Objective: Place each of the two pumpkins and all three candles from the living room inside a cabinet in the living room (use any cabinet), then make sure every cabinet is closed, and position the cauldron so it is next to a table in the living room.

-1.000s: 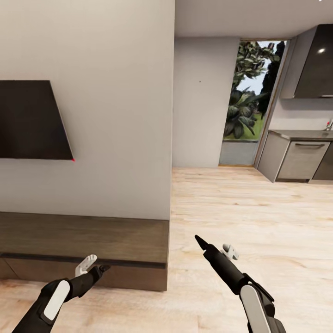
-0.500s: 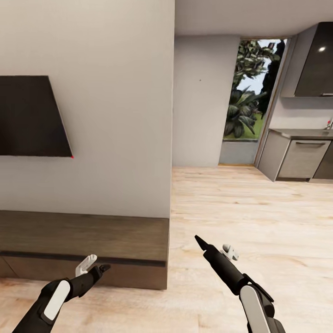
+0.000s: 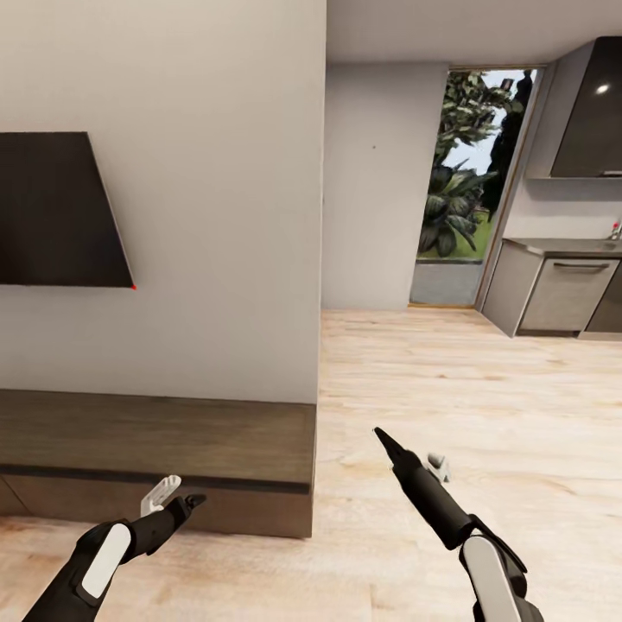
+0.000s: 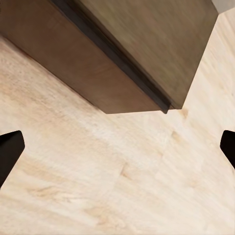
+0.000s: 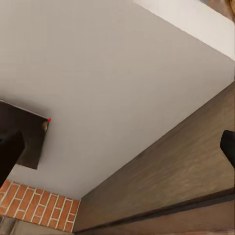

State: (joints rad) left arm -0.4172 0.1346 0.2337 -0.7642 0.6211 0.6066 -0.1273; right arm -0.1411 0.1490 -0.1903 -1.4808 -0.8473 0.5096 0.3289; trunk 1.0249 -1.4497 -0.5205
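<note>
Pale wood flooring [image 3: 449,389] runs from the living room toward a grey kitchen, with the long, low, dark brown wood cabinet [image 3: 155,449] set against the plain white wall [image 3: 216,216] as the room's fixed mark. Above the cabinet hangs a flat black wall-mounted screen [image 3: 52,212]; beyond the cabinet's end, a glazed doorway [image 3: 466,173] looks onto green foliage, and grey kitchen units [image 3: 566,294] stand past that.

No pumpkin, candle, cauldron or coffee table can be seen from where the robot stands, so by this evidence the carrying work cannot be judged begun or finished. The visible stretch of cabinet front looks flush and shut, with nothing resting on its top; the rest of it runs out of sight.

Both arms are held low and forward of the trunk. The left tool [image 3: 173,497] hangs just in front of the cabinet's lower front, near the cabinet's end corner, its white-and-black fingers parted and nothing between them; the left wrist view confirms wide-spread dark fingertips [image 4: 10,152] over bare floor beside the cabinet corner [image 4: 169,105]. The right tool [image 3: 410,456] points up and away over open floor, clear of the cabinet's end, likewise spread wide and empty, its camera looking across the cabinet top [image 5: 186,181] to the wall, the screen [image 5: 24,132] and a patch of red brick [image 5: 39,210].
</note>
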